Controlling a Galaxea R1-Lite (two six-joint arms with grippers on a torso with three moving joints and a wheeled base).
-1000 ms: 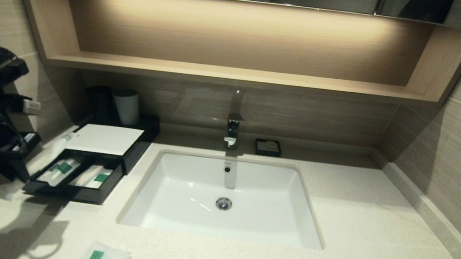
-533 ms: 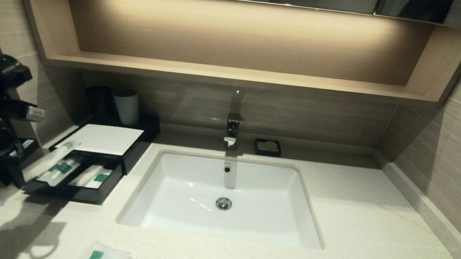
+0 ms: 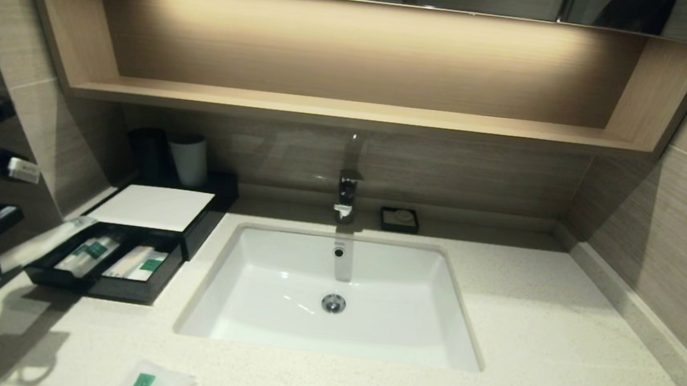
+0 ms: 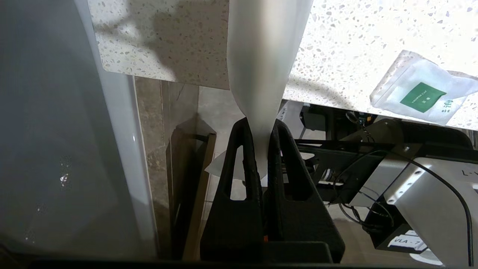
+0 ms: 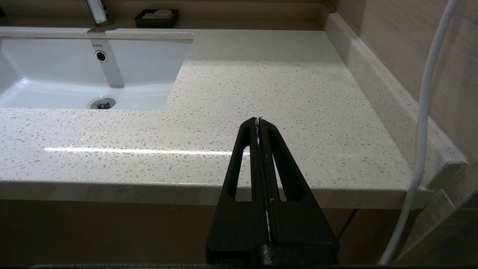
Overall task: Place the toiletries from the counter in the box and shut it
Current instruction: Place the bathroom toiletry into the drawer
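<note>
Speckled off-white stone makes up the counter (image 3: 556, 339), with a white sink basin (image 3: 284, 288) sunk in its middle and a chrome tap (image 3: 347, 196) behind it. A small black soap dish (image 3: 399, 220) sits against the wall just beside the tap, and a grey cup (image 3: 189, 159) stands next to a darker one on the black tray behind the box (image 3: 202, 217). The box lies at the counter's left, white panel on top, its front drawer (image 3: 120, 288) pulled out toward the front edge; inside lie packets with green labels (image 3: 95, 249), side by side, though I cannot make out each one clearly. At the far left the left claw (image 4: 261, 125) is pinched tight on one end of a long clear-wrapped stick (image 4: 261, 56); the stick slants across toward the drawer's left rim, and nothing stands between it and the drawer. Down at the counter's front edge a square white sachet (image 3: 155, 383) lies flat, partly cut off in the head view. The right claw (image 5: 258, 120) hangs off the front right of the counter, jaws pressed together on nothing. Most of the left arm is out of frame.
</note>
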